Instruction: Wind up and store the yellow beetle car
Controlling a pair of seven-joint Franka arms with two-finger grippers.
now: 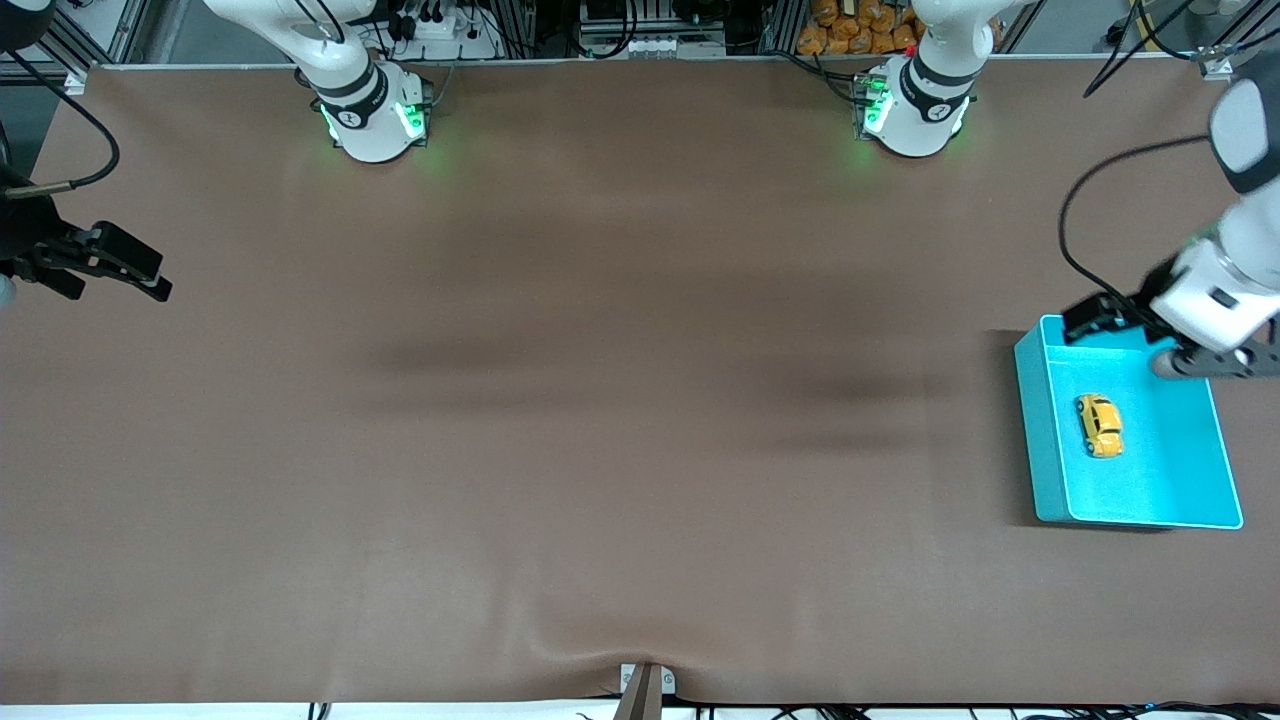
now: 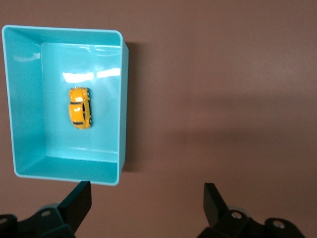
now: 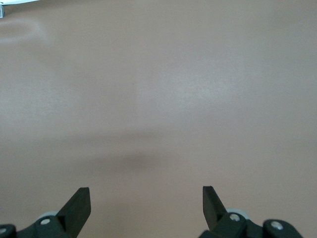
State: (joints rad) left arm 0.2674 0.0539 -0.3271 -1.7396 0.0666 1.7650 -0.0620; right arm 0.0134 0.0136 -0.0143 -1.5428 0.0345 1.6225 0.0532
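The yellow beetle car (image 1: 1099,425) (image 2: 79,108) lies on the floor of the turquoise bin (image 1: 1040,430) (image 2: 25,99) at the left arm's end of the table. Nothing touches it. My left gripper (image 1: 1115,320) (image 2: 147,198) hangs open and empty in the air over the bin's rim nearest the robots' bases; in the left wrist view its fingers frame bare mat beside a bin corner. My right gripper (image 1: 110,275) (image 3: 146,198) waits open and empty over the right arm's end of the table, with only bare mat under it.
A brown mat (image 1: 600,400) covers the whole table. The two arm bases (image 1: 375,115) (image 1: 915,110) stand at its edge farthest from the front camera. A small clamp (image 1: 645,688) sits at the edge nearest that camera.
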